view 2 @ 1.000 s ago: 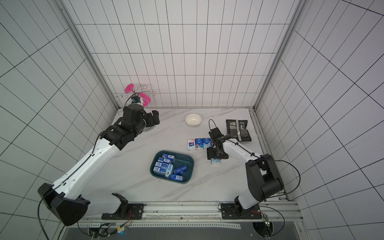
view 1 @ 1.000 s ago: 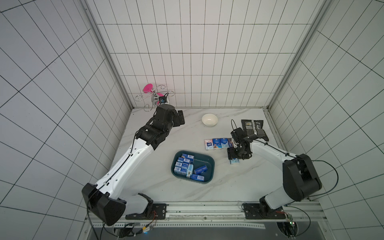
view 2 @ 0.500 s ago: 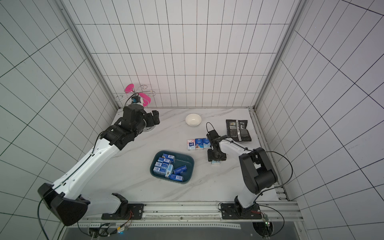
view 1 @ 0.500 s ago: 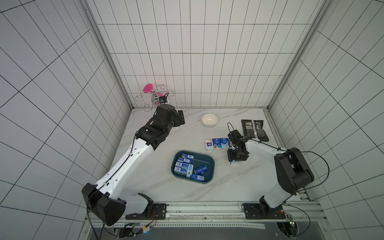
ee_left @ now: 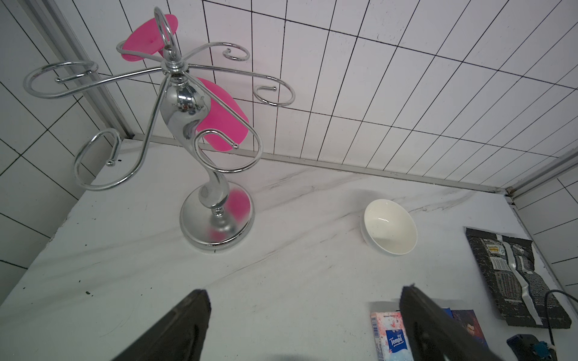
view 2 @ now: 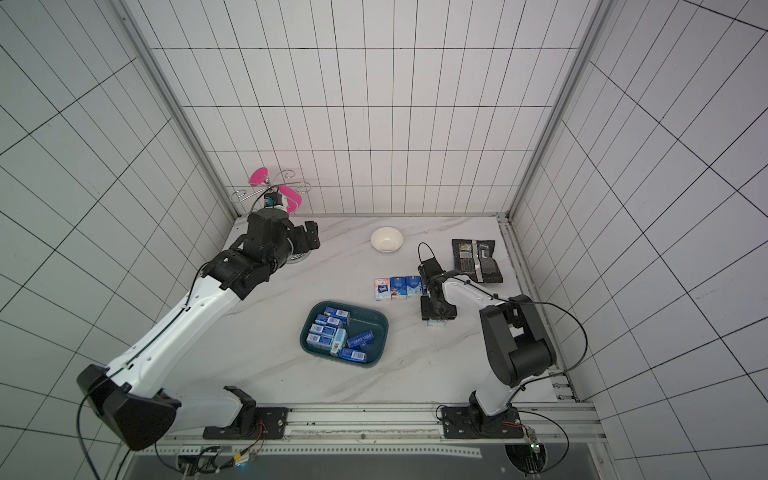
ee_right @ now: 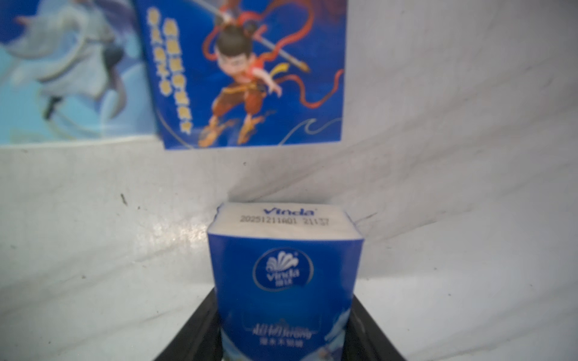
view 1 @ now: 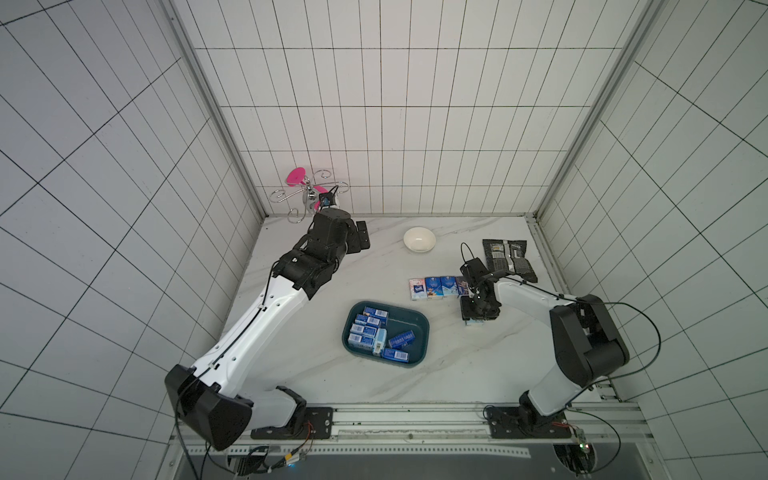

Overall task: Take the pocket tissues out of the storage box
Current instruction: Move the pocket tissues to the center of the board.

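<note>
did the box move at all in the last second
No. In a top view the box lies where it did, on the near side of the row of packs, with the same gap between them.

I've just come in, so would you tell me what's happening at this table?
The right gripper is closed on a blue tissue pack at the table, next to a row of four packs already set out. About seven packs lie in the teal storage box. The left gripper hangs open and empty near the chrome stand at the back.

Blue pocket tissues (view 1: 365, 330) inside teal storage box (view 1: 426, 337).
</note>
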Available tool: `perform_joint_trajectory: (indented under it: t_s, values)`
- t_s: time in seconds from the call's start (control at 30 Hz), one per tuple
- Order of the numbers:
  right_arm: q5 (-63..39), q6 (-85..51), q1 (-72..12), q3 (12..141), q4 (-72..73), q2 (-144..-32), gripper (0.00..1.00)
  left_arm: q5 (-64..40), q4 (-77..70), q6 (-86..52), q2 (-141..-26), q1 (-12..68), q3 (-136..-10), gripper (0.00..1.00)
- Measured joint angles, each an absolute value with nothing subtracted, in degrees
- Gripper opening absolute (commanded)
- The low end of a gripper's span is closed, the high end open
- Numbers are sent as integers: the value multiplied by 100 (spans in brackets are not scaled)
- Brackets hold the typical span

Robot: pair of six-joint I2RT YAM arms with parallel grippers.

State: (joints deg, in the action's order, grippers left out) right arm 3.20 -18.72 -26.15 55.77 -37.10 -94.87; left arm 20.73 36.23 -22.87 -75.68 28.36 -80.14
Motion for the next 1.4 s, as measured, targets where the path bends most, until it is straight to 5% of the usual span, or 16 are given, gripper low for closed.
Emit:
perform_joint_trajectory:
  t_s: [1.13,1.4]
  values:
    - [-231,-1389,-2390,5959,-3577,-9885,58,2139,3625,-2244,-7575,2836,-8016,98]
    - [-231,-1354,-2357,5968,-3575,-9939,66,2145,3625,-2235,-7575,2836,-8025,98]
